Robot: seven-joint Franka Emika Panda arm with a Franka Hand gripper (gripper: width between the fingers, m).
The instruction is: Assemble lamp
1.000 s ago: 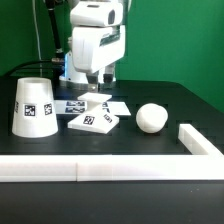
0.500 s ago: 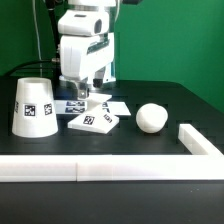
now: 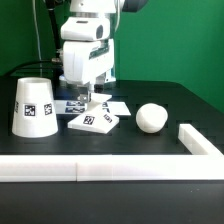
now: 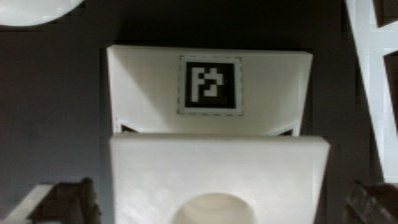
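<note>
Gripper (image 3: pixel 92 99) is held spread just above the base (image 3: pixel 93 121) — fingers (image 4: pixel 59 200) are seen flanking it; the base is set on the counter (image 3: pixel 172 104) between shade (image 3: pixel 33 106) and bulb (image 3: pixel 151 117).

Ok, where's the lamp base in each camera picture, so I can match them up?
Exterior view: the lamp base sits between the shade and the bulb, just under the gripper.
Wrist view: the lamp base fills the middle of the picture.
Shared landmark: a black-and-white square tag on the lamp base.
</note>
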